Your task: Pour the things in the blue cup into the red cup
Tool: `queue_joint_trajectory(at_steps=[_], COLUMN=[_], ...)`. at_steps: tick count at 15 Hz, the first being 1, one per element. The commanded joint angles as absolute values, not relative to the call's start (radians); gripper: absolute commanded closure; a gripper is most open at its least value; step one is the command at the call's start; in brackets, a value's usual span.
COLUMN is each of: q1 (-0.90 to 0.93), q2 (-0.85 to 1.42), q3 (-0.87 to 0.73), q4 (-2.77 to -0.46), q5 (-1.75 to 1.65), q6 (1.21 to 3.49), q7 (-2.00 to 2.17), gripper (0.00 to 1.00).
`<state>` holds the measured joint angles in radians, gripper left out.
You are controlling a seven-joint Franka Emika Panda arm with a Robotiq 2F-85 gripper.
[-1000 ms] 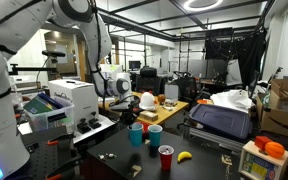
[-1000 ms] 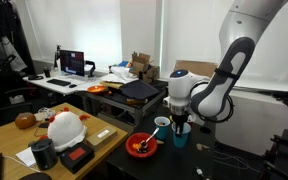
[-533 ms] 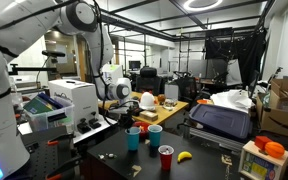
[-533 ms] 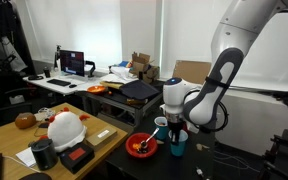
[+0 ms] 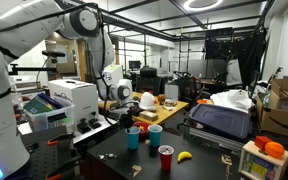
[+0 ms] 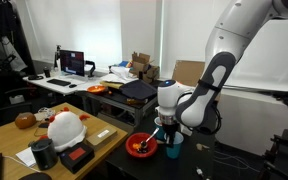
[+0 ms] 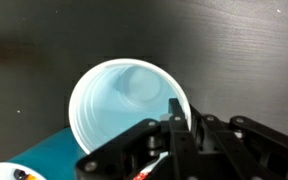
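One tool (image 7: 176, 108), pinched shut on the rim of the blue cup (image 7: 124, 105).
I see the blue cup (image 5: 134, 139) upright under the tool (image 5: 133, 124), on the dark surface (image 5: 104, 158) or just over it; I can't tell which. A teal-grey cup (image 5: 155, 134) stands just beside it. The red cup (image 5: 166, 157) is upright, nearer the camera and apart from both, with a banana (image 5: 184, 156) near it. In an exterior view a red bowl (image 6: 141, 146) sits just beside the blue cup (image 6: 172, 150). In the wrist view I look down into a pale inside; I can't make out the contents.
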<state>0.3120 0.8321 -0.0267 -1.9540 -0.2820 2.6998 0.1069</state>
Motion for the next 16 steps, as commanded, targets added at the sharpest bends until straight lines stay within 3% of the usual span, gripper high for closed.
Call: queue_joint_trajectory(at_steps=[1, 2, 11, 16], q1=[0.329, 0.326, 0.312, 0.278], q2=[0.852, 0.850, 0.797, 0.699], q3=[-0.036, -0.033, -0.043, -0.035], q4=[-1.906, -1.903, -1.940, -1.987], q5=[-0.266, -0.264, -0.253, -0.236], q6=[2.649, 2.643, 2.643, 2.590], q7=[0.122, 0.121, 0.126, 0.115], gripper=[0.81, 0.67, 0.03, 0.00])
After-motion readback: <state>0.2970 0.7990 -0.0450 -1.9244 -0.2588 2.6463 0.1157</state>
